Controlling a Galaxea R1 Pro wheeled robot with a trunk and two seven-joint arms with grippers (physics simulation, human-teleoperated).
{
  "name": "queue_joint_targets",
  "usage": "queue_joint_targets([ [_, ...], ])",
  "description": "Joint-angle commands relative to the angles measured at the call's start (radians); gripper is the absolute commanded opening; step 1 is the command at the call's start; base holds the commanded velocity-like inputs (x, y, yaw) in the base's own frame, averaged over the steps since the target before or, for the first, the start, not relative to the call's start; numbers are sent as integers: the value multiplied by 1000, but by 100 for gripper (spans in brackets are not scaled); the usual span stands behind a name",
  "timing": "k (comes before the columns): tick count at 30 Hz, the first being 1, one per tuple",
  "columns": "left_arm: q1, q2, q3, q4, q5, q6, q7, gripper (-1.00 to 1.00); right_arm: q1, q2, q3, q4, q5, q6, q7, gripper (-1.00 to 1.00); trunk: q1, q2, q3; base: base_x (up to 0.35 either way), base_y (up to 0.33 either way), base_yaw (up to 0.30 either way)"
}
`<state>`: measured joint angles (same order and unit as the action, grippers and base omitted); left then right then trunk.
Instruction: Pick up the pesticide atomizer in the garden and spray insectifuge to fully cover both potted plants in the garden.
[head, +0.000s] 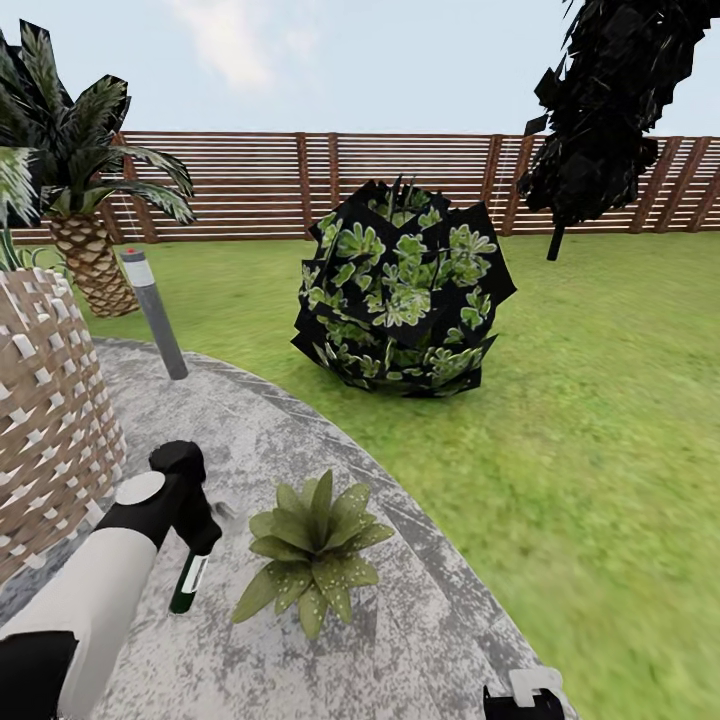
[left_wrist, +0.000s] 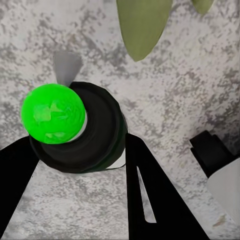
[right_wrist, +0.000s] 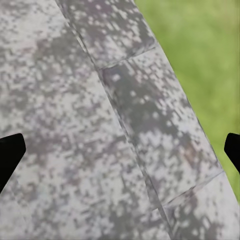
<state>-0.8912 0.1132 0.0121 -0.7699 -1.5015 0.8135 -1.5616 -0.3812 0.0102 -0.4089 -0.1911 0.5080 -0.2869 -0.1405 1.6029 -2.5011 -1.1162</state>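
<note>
My left gripper (head: 203, 533) is shut on the pesticide atomizer (head: 188, 580), a slim dark bottle with a white label that hangs tilted just above the stone patio (head: 420, 620). In the left wrist view the bottle's bright green end (left_wrist: 52, 114) sits between the black fingers (left_wrist: 150, 200). One potted plant (head: 315, 550), a low rosette of pointed green leaves, stands on the patio just right of the bottle; one of its leaves (left_wrist: 142, 25) reaches into the wrist view. My right gripper (head: 525, 695) is low at the patio's near edge, open, its tips wide apart over bare stone (right_wrist: 100, 125).
A woven wicker basket (head: 45, 420) stands close on the left. Behind it are a grey bollard lamp (head: 155, 315) and a palm (head: 85, 200). A big round dark bush (head: 400, 290) sits on the lawn (head: 600, 400), with a brown slatted fence (head: 260, 185) beyond.
</note>
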Motion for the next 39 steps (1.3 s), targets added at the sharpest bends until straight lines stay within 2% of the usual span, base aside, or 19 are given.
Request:
queue_joint_targets([
  [1,-4,-1,1,0,-9,9,-9,-100,-1,1,-7,1,11,-4,-4,100,0,0,-1,0,0,0],
  [5,-29,-4,0,10,-9,7,-9,-100,-1,1,-7,1,11,-3,-4,100,0,0,-1,0,0,0],
  [8,-29,-5,2,64,-10,4,-9,-100,-1,1,-7,1,11,-3,-4,100,0,0,-1,0,0,0],
  [13,-27,-40,0,84,-11,1,-9,-100,-1,2,-7,2,11,-3,-4,100,0,0,-1,126,102,-46],
  [21,-29,-43,0,84,-11,1,-9,-100,-1,2,-7,2,11,-3,-4,100,0,0,-1,265,159,-282],
  [27,-26,-40,0,80,-12,1,-9,-100,-1,2,-7,2,11,-3,-4,100,0,0,-1,49,6,-55],
  [30,-24,-31,0,78,-11,-49,-9,-100,-1,2,-7,2,11,-3,-4,100,0,0,-1,2,0,-2],
  [32,-23,-26,7,77,-8,-135,-9,-100,-1,2,-7,2,11,-3,-4,100,0,0,-1,0,0,0],
  [35,-28,-39,4,75,-8,-131,-9,-100,-1,2,-7,2,11,-3,-4,100,0,0,-1,58,5,0],
  [39,-28,-41,5,74,-7,-125,-9,-100,-1,2,-7,2,11,-3,-4,100,0,0,-1,192,26,0],
])
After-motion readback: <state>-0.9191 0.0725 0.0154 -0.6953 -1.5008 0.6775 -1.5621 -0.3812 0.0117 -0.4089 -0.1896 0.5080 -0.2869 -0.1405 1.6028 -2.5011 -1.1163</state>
